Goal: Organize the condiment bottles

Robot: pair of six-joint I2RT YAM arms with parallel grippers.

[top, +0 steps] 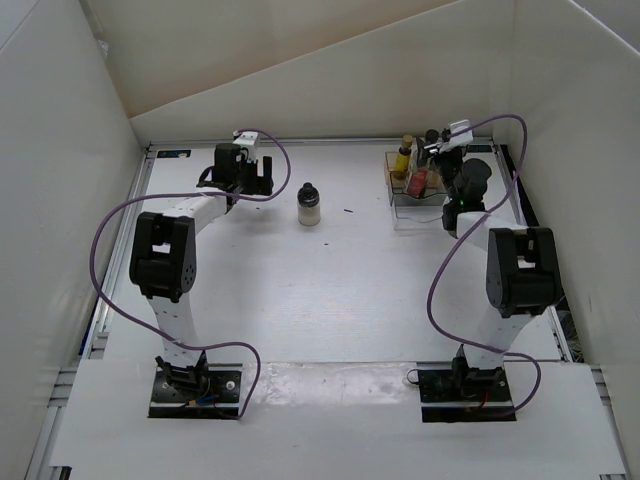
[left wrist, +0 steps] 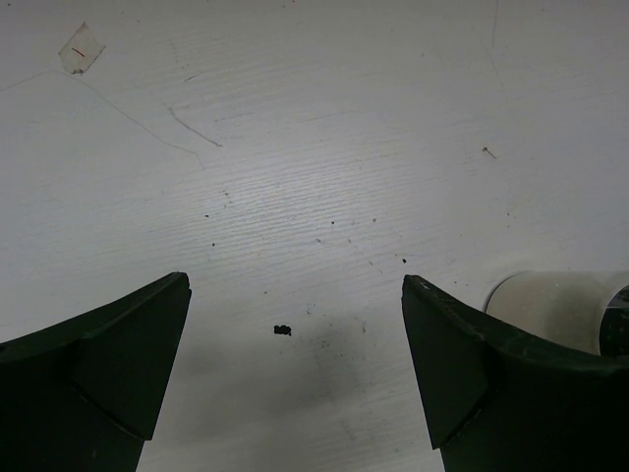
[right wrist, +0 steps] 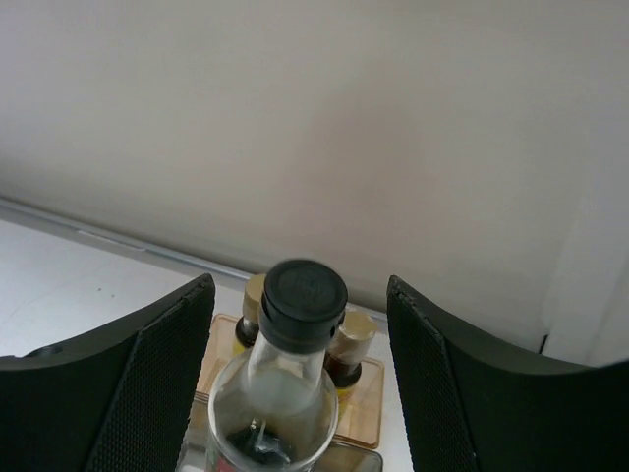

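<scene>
The right gripper [right wrist: 300,290] stood apart, one finger either side of the tall bottle [right wrist: 280,388] in the rack [right wrist: 366,418] (its cap marks too blurred to read). Two small yellow bottles [right wrist: 349,344] stood just behind. The left gripper [left wrist: 295,334] was spread over the table [left wrist: 295,147]. The squat jar [top: 309,205], clipped in that wrist view, showed whole from above, upright nearby.

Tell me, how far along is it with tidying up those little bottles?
Done: two small amber bottles stand on the brown base of the rack. In hand: the tall clear bottle stands at the rack between the open fingers of the right gripper, ungripped, apparently placed. Left: the squat black-capped jar stands alone mid-table, near the open, empty left gripper.
</scene>
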